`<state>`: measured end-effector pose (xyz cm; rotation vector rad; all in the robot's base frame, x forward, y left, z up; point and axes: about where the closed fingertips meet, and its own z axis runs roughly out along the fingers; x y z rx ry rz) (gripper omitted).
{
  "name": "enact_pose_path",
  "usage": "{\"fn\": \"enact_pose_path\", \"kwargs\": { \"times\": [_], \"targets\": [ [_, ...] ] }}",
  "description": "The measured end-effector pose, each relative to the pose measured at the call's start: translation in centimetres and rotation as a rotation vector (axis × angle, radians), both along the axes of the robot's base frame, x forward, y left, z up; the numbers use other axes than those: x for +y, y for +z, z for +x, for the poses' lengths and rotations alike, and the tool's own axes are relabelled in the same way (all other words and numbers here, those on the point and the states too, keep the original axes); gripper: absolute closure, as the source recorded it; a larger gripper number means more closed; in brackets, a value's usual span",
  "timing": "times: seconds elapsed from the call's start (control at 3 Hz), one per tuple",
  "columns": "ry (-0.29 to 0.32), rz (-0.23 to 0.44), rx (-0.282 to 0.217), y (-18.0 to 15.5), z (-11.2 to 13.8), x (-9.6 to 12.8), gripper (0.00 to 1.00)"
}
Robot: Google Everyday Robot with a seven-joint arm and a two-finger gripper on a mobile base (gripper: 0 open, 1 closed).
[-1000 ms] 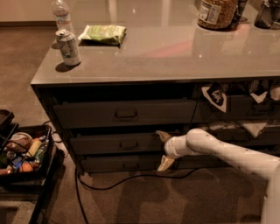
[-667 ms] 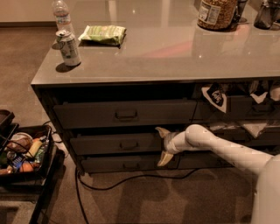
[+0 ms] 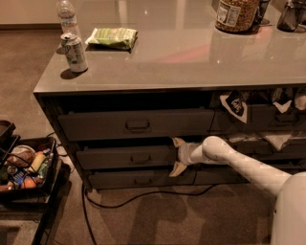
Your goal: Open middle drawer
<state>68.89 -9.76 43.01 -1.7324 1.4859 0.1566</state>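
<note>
The white arm's gripper (image 3: 176, 156), fingers spread wide, straddles the right end of the dark grey middle drawer (image 3: 119, 157), which sits between a taller drawer (image 3: 95, 125) and a slimmer one (image 3: 110, 180). A black cable (image 3: 143, 194) crosses the brown carpet (image 3: 158, 220) below. A silver can (image 3: 75, 51), a clear bottle (image 3: 67, 14) and a green packet (image 3: 113, 37) sit on the glossy grey countertop (image 3: 191, 57).

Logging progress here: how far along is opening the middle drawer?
Not yet done: the approach; the gripper sits at the right end of the wide dark grey middle drawer. In hand: its open fingers straddle the front. Left: the pull; none of the drawer's inside shows.
</note>
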Motion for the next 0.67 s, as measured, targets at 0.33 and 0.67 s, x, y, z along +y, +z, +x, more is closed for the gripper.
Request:
{"fn": "enact_pose_path", "kwargs": {
  "times": [0.33,0.67],
  "targets": [
    [-0.007,-0.013,0.029,-0.97,-0.05,-0.02,0.00],
    [-0.033,-0.015,0.034,-1.69,0.07,-0.32,0.00]
  ]
}}
